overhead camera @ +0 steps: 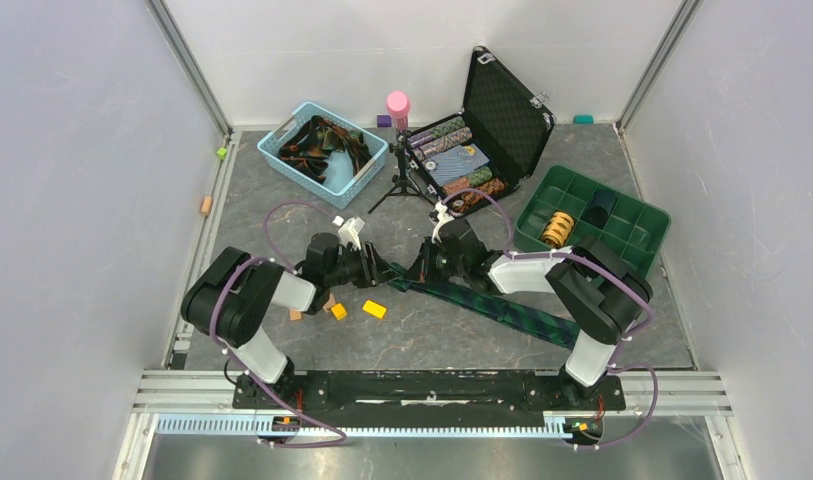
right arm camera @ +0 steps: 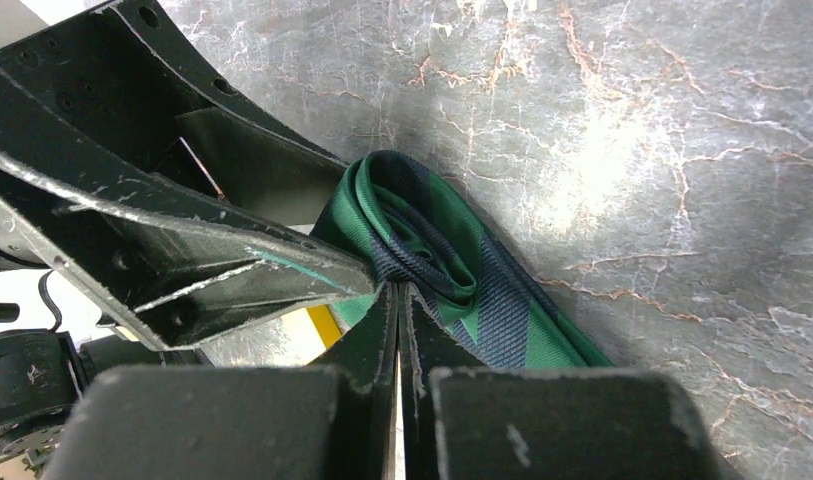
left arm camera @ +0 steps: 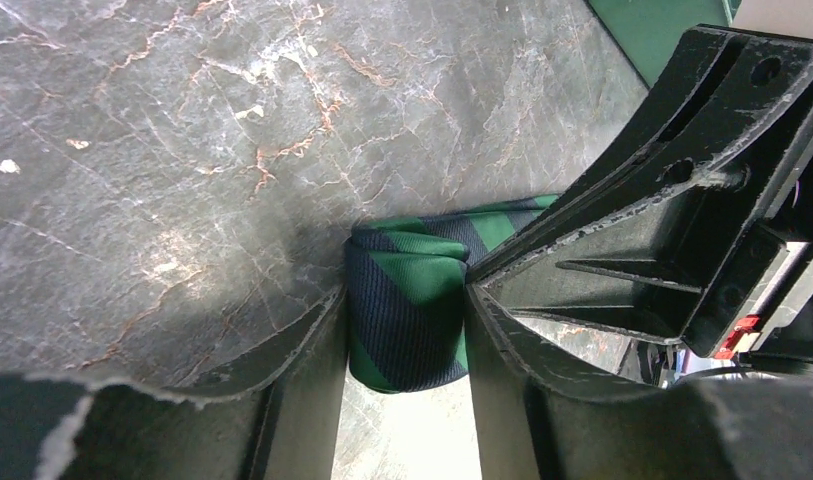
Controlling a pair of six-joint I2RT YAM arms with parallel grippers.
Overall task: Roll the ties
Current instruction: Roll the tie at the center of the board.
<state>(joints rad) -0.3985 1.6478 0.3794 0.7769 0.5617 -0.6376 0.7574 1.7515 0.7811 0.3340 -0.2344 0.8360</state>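
This tie (left arm camera: pixel 407 320) looks soft and slippery; my left gripper (left arm camera: pixel 404 290) clamps the roll's sides, mid-frame. My right gripper (right arm camera: pixel 397 290) is pinched together at its core.

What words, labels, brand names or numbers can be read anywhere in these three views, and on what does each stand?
No text can be read in any view.
The striped tie carries only its woven pattern.
The pink bottle and the contents of the open black case are too small in the top view to tell whether they bear any print.
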